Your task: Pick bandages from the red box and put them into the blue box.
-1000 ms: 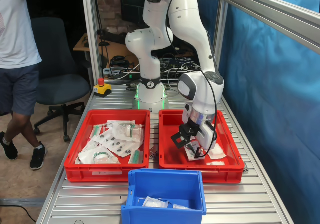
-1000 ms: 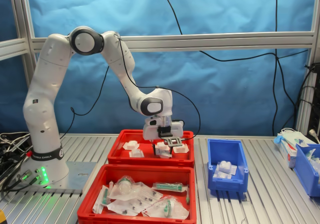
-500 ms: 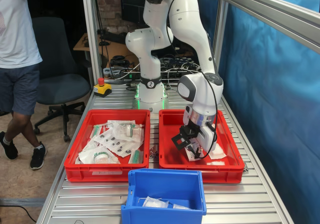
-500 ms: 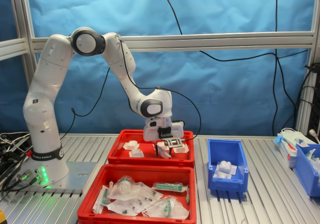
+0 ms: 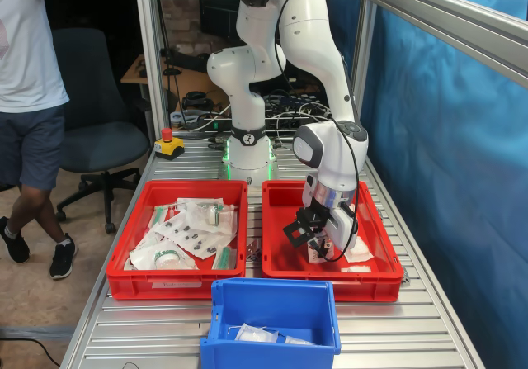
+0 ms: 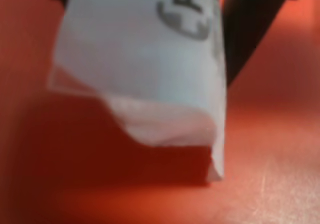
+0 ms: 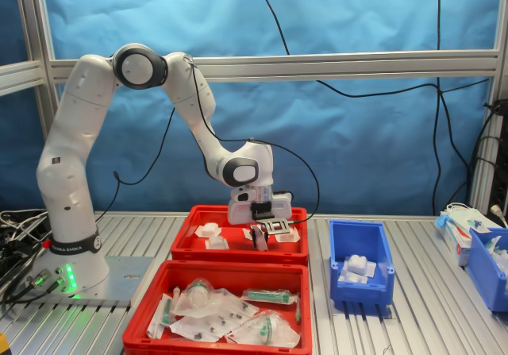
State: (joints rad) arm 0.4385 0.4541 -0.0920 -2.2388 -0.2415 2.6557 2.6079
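Jaws closing on a bandage (image 6: 145, 68) by its upper edge, just above the red box (image 5: 382, 263) floor; packet looks light, thin and floppy, so an edge grip should suffice.

You're closing on one white bandage (image 6: 145, 68), upright above the red box (image 5: 375, 276) floor; blue box (image 5: 272, 307) sits bottom-center holding a few packets.

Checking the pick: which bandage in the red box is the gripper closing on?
The bandage between the gripper's jaws, on edge above the red box floor; the other packets lie flat.
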